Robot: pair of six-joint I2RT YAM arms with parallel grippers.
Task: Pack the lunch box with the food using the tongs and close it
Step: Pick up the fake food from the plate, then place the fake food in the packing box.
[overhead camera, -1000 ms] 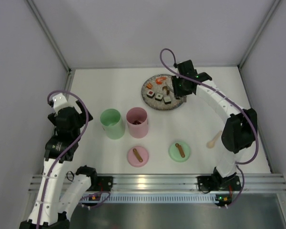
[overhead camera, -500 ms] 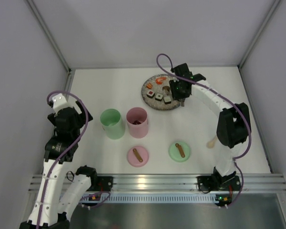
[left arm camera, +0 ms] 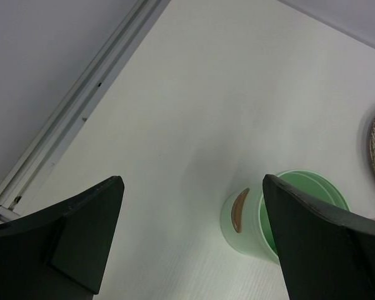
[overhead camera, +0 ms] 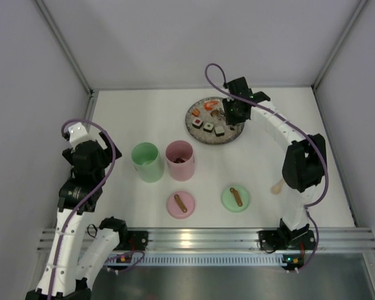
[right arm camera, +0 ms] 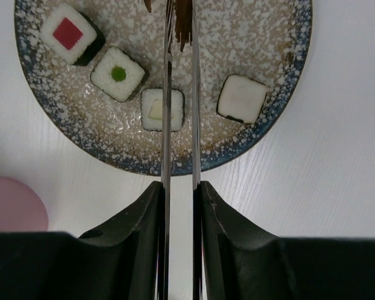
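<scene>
My right gripper [right arm camera: 179, 187] is shut on the silver tongs [right arm camera: 166, 125], squeezing the two arms to a narrow gap. Their tips reach over the speckled plate [right arm camera: 262, 50] and have a brown bit [right arm camera: 183, 22] between them. Food on the plate includes a red-centred roll [right arm camera: 69, 34], a green-centred roll [right arm camera: 117, 74], a pale-centred roll [right arm camera: 159, 109] and a white piece [right arm camera: 240, 99]. From above, the right gripper [overhead camera: 228, 112] hangs over the plate [overhead camera: 197, 128]. The lunch box parts are a green cup [overhead camera: 147, 161] and a pink cup [overhead camera: 180, 160]. My left gripper [left arm camera: 192, 187] is open and holds nothing, left of the green cup [left arm camera: 300, 206].
A pink lid [overhead camera: 180, 204] and a green lid [overhead camera: 235, 198] lie near the front, each with a brown handle. A small wooden spoon [overhead camera: 280, 184] lies by the right arm. Something dark sits inside the pink cup. Walls enclose the table on three sides.
The right gripper shifted left over the plate and squeezed the tongs narrower. The left arm has not moved.
</scene>
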